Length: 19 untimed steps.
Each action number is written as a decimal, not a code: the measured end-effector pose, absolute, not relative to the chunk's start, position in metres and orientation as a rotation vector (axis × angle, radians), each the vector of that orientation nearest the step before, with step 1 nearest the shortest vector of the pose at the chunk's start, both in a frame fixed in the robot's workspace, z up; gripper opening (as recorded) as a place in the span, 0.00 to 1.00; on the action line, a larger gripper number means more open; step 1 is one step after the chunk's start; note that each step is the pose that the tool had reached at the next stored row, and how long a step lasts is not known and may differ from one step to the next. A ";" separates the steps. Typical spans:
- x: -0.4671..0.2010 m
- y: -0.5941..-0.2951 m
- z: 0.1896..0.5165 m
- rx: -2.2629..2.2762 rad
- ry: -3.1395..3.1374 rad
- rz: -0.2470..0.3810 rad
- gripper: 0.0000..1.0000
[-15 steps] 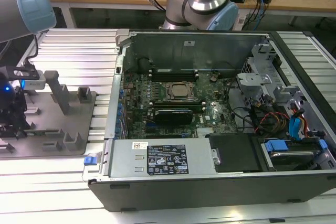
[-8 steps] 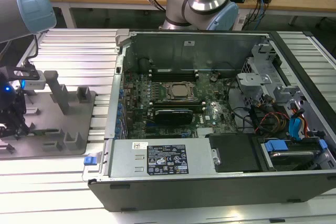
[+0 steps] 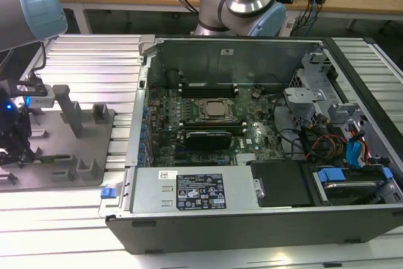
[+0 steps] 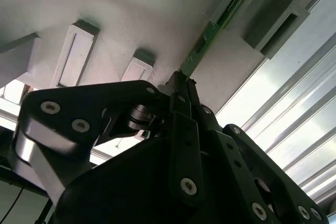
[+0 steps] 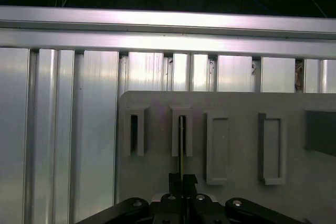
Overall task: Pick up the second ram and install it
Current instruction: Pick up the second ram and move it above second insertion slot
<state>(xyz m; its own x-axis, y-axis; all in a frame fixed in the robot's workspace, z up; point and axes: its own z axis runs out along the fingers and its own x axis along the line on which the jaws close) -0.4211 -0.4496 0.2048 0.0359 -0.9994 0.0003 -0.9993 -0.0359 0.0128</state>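
The gripper (image 5: pixel 181 178) pinches the ram stick (image 5: pixel 181 135) between its jaws, which press on the thin green board. The ram stick stands on edge in a slotted block, second from the corner of the grey plate (image 5: pixel 236 203), near the plate's edge that meets the ribbed aluminium table (image 5: pixel 79 129). The open computer case (image 3: pixel 208 190) sits beside the plate.

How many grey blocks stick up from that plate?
5 in the first wrist view: an empty slotted block, a slotted block holding the ram, two plain blocks, a block cut off by the frame. More may be hidden.
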 end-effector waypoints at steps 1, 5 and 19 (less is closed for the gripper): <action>-0.421 -0.450 0.205 2.250 -2.179 -0.014 0.10; -0.421 -0.450 0.205 2.244 -2.185 -0.014 0.10; -0.421 -0.450 0.219 2.233 -2.197 -0.013 0.10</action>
<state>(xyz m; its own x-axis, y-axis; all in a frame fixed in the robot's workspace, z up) -0.4210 -0.4496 0.2191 0.0160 -0.9999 0.0002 -0.9998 -0.0160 0.0122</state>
